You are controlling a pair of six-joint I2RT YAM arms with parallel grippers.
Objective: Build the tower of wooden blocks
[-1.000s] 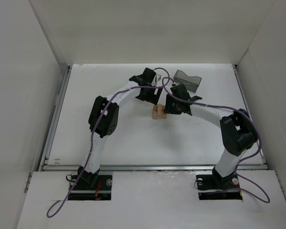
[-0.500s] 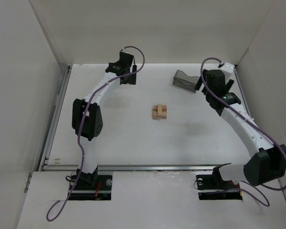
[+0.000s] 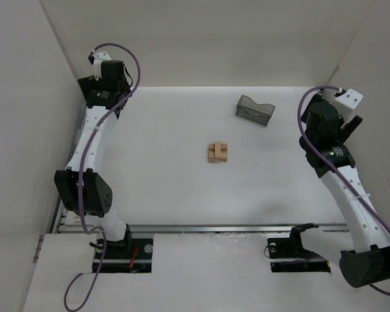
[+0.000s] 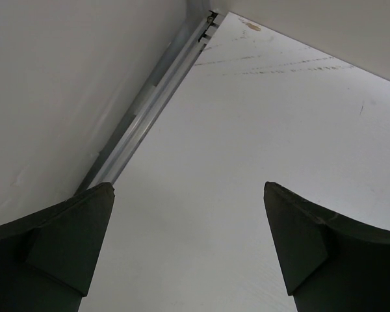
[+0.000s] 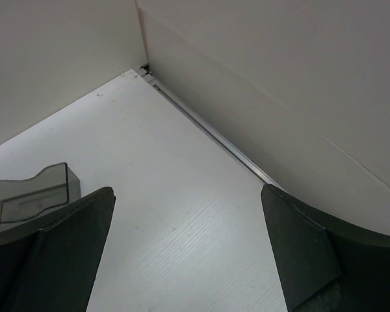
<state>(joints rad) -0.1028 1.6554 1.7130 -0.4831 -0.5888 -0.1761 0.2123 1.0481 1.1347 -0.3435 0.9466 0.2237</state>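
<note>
Left gripper was wide open and held nothing. It was parked at the far-left corner, tipped down at bare tabletop beside the left wall rail. That arm stretched up the left edge, elbow near its base.

The tower stood mid-tabletop, well apart from both grippers: to the right of and nearer than the left one, to the left of the right one. It was a small squarish stack of wood blocks laid crosswise (top layer's long axis too small to call).

The grey bin sat far-right of the tower, apart from it. Contents unclear.

Right gripper was also spread open and empty, up by the right wall and facing the far-right corner, with the bin's end at its left finger edge in the wrist view. The right arm looked somewhat nearer the tower. Neither gripper pointed at it, so either arm would need to swing inward first
</note>
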